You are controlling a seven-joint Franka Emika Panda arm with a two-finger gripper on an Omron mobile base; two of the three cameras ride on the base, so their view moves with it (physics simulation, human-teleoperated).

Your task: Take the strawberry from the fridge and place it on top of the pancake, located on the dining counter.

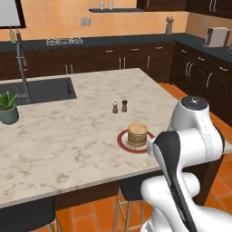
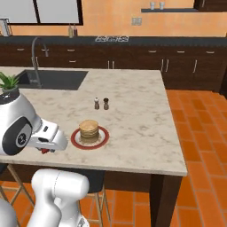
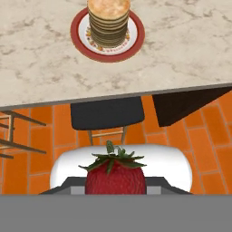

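The strawberry (image 3: 115, 179), bright red with green leaves, sits at the bottom middle of the hand view, and my gripper (image 2: 45, 148) is shut on it. In the right base view a red sliver of the strawberry (image 2: 44, 151) peeks out under the hand. The hand hovers over the near edge of the dining counter (image 2: 133, 128), just left of the plate. The pancake (image 3: 108, 18) is a tan stack on a red-rimmed plate (image 3: 136, 38); I also see this pancake (image 1: 137, 132) beside my arm's wrist. The fridge is out of view.
Salt and pepper shakers (image 2: 101, 103) stand behind the plate. A dark sink (image 1: 41, 89) with a tall faucet (image 1: 21, 68) and a potted plant (image 1: 8, 108) occupy the counter's left end. Dark stools (image 3: 106, 113) stand under the counter's near edge on orange tiles.
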